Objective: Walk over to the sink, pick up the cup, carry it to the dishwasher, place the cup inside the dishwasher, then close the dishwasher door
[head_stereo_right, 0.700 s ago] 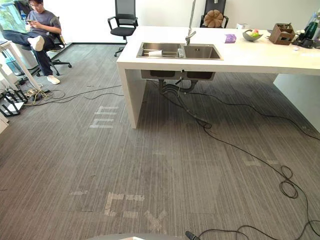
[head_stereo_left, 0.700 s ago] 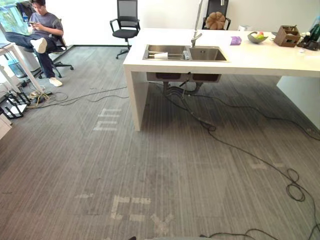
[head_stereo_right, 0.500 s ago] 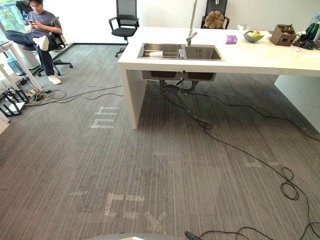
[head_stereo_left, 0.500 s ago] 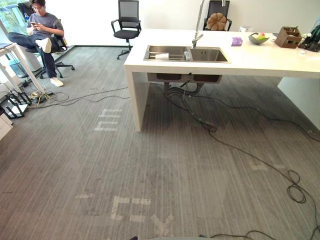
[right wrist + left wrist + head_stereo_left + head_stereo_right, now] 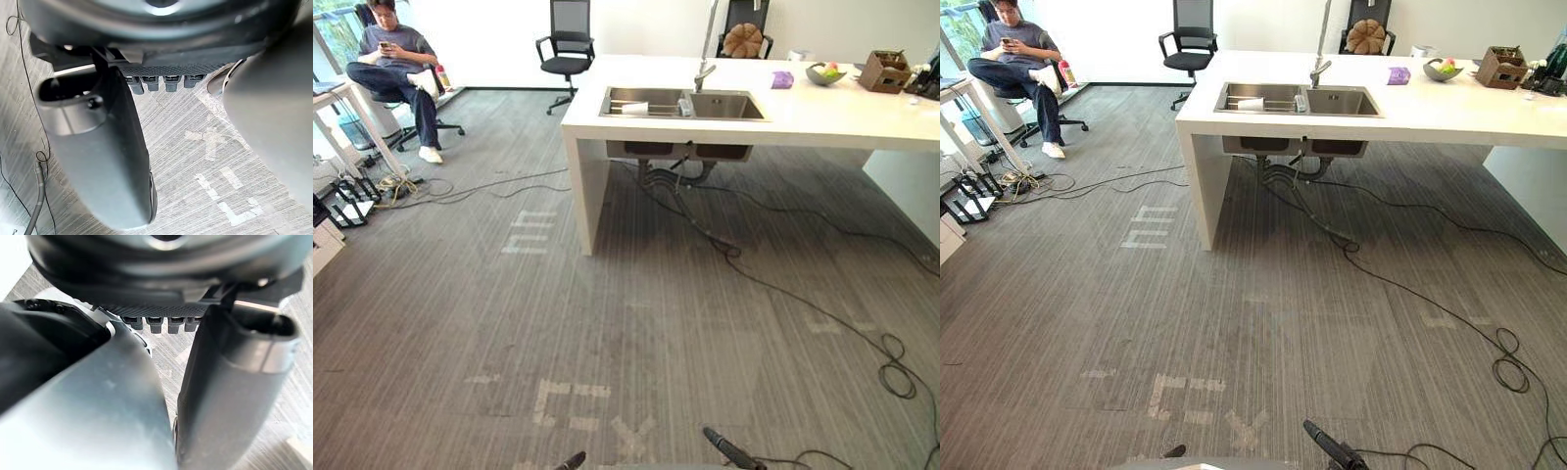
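- The cup (image 5: 634,108) is white and seems to lie on its side in the left basin of the sink (image 5: 729,104), well apart from the robot and from both hands.
- The sink is set into a long white surface (image 5: 822,119). A tall faucet (image 5: 704,70) stands at its back edge, between the two basins.
- Farther right on the surface stand a small purple thing (image 5: 781,79), a bowl of fruit (image 5: 822,73) and a wooden box (image 5: 884,70).
- Behind the surface is a chair with a round cushion (image 5: 741,39). An empty black office chair (image 5: 567,49) stands off its left end.
- A person (image 5: 396,59) sits at the far left.
- Cables (image 5: 724,247) trail from under the sink over the grey carpet (image 5: 431,323), which carries pale tape marks (image 5: 570,401) near the robot.
- The left hand (image 5: 230,391) hangs over the carpet (nothing in it), its fingers (image 5: 151,323) in a straight row and its thumb standing apart.
- The right hand (image 5: 98,161) hangs the same way, fingers relaxed and empty.
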{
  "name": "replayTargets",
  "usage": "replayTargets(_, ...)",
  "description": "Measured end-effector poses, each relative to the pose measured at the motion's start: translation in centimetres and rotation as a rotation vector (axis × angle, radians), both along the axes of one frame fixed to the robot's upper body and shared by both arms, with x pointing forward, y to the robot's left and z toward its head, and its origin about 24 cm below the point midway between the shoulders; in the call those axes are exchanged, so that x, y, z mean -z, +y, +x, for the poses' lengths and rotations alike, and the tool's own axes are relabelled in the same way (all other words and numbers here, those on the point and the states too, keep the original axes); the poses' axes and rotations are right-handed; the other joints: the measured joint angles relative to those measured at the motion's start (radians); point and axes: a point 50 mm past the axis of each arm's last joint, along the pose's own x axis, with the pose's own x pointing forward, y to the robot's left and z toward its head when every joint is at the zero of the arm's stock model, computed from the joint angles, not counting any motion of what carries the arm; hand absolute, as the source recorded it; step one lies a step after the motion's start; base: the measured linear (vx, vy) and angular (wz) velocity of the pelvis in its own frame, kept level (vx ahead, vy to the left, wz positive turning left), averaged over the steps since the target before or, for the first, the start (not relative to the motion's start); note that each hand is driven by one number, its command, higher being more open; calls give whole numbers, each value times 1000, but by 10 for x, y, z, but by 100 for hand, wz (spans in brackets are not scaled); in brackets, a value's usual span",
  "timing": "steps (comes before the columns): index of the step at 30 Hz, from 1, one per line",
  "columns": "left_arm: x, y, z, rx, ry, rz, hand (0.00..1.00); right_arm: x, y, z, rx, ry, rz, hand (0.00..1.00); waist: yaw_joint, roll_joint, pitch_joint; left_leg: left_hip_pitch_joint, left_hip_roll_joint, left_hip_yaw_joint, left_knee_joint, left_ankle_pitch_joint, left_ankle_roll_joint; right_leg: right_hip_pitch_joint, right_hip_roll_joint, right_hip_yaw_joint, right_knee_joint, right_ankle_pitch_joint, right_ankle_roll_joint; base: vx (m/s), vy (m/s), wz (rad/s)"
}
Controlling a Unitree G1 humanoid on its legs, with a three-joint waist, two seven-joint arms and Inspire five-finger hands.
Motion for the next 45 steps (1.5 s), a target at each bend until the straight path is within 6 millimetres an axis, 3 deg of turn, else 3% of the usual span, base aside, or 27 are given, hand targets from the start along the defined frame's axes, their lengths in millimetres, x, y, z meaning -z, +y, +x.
replayTargets(20, -5, -3, 13, 40, -218, 60, 100, 0, -4, 2, -14, 9, 43, 100, -2, -10, 18, -6, -16, -42, 0, 7, 11, 1, -15, -36, 12, -7, 6, -30, -17, 5)
replayTargets(23, -7, -1, 17, 80, -247, 58, 100, -1, -5, 8, -17, -11, 37, 100, -3, -22, 39, 0, -28, -62, 1, -2, 18, -81, -61, -53, 239, -117, 34, -34, 24, 25)
replayTargets(25, -8, 0, 21, 92, -263, 56, 100, -3, -6, 17, -23, -40, 26, 100, -2, -28, 61, 14, -39, -60, 1, 0, 33, -145, -93, -50, 398, -151, 59, -21, 82, 0)
replayTargets(30, -10, 11, 38, 127, -221, 167, 100, -3, 3, 21, -19, -57, 39, 100, -4, -49, 93, 41, -51, -53, 1, -7, 54, -157, -114, -54, 444, -151, 58, -19, 80, -13)
replayTargets(31, -11, 15, 49, 144, -183, 234, 100, -4, 1, 25, -1, -76, 37, 100, -6, -52, 123, 63, -41, -55, 7, -22, 72, -190, -119, -76, 519, -185, 39, -26, 20, -9)
replayTargets(33, -11, 15, 54, 179, -156, 276, 100, -4, 1, 23, 3, -81, 37, 100, -8, -47, 126, 64, -13, -54, 21, -41, 68, -249, -109, -89, 540, -196, 30, -8, 5, -4)
replayTargets(35, -11, 14, 62, 181, -148, 298, 100, -4, 3, 21, 8, -84, 67, 100, -7, -49, 142, 62, 39, -55, 94, -96, 43, -334, -93, -81, 479, -165, 38, 119, -28, 8)
replayTargets(37, -11, 12, 67, 165, -148, 296, 100, -4, 4, 19, 6, -86, 77, 100, -2, -55, 145, 65, 57, -56, 171, -162, 19, -354, -99, -82, 411, -139, 36, 210, -61, 4)
replayTargets(40, -11, 4, 72, 150, -165, 279, 100, -5, 4, 17, 10, -89, 94, 100, -2, -57, 146, 86, 67, -63, 300, -286, -17, -336, -109, -84, 355, -117, -1, 397, -166, 4)
replayTargets(41, -11, 4, 73, 150, -165, 278, 100, -6, 4, 17, 17, -93, 97, 100, -2, -56, 146, 92, 70, -64, 317, -310, -29, -325, -105, -78, 344, -88, -27, 463, -207, 11)
replayTargets(42, -10, -2, 71, 146, -155, 261, 100, -7, 0, 16, 37, -94, 99, 100, -8, -36, 141, 112, 96, -71, 321, -341, -51, -324, -92, -87, 379, -21, -49, 508, -215, 18)
replayTargets(43, -9, -7, 70, 143, -151, 247, 100, -7, -3, 15, 45, -98, 95, 100, -11, -20, 132, 140, 115, -72, 300, -343, -61, -329, -83, -101, 426, -20, -51, 623, -245, 18)
replayTargets(44, -8, -11, 68, 133, -145, 233, 100, -8, -7, 17, 37, -97, 85, 100, -11, -2, 120, 166, 137, -73, 286, -326, -70, -340, -65, -111, 485, -82, -68, 532, -211, 7)
replayTargets(45, -8, -11, 67, 131, -143, 234, 100, -8, -6, 18, 29, -97, 83, 100, -10, -2, 115, 168, 145, -74, 294, -314, -59, -341, -58, -113, 506, -105, -69, 533, -235, -4)
